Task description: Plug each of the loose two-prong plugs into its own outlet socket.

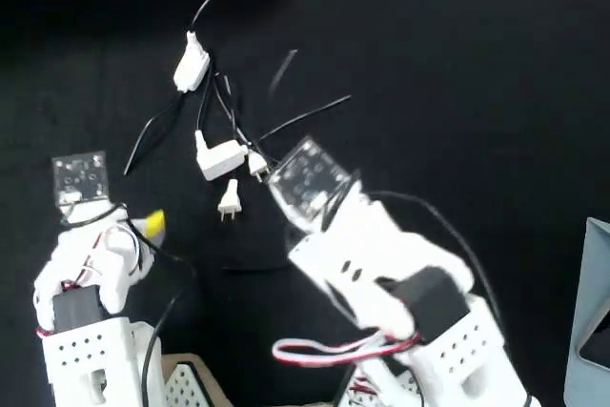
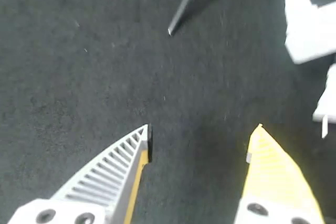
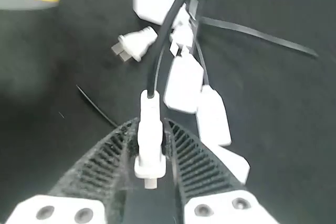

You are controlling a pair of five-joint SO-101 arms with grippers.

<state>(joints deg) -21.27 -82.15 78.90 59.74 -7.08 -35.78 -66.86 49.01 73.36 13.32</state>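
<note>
On my right wrist feed the right gripper (image 3: 150, 125) has its black ribbed fingers (image 3: 107, 163) pinching a slim white plug (image 3: 150, 140) from both sides; the plug's black cable (image 3: 165, 30) runs away from the jaws toward the pile of white parts; just beyond the held plug lie white oblong connector bodies (image 3: 184, 82), close together, and I cannot tell whether they are sockets. In the high view the right arm (image 1: 381, 264) reaches from the lower right up toward the middle of the frame; a loose two-prong plug (image 1: 229, 200) lies by itself on the black cloth (image 1: 477, 92) left of centre, prongs toward the bottom of the frame; a white adapter block (image 1: 221, 157) sits just above it; another white connector (image 1: 191, 66) lies higher, upper left of centre, its lead running to the top edge. The left gripper (image 2: 202, 129) has its jaws spread wide, one white ribbed finger (image 2: 118, 169) and one yellow finger (image 2: 273, 171), with dark cloth between them; in the high view it sits at the lower left, apart from the loose plug.
</note>
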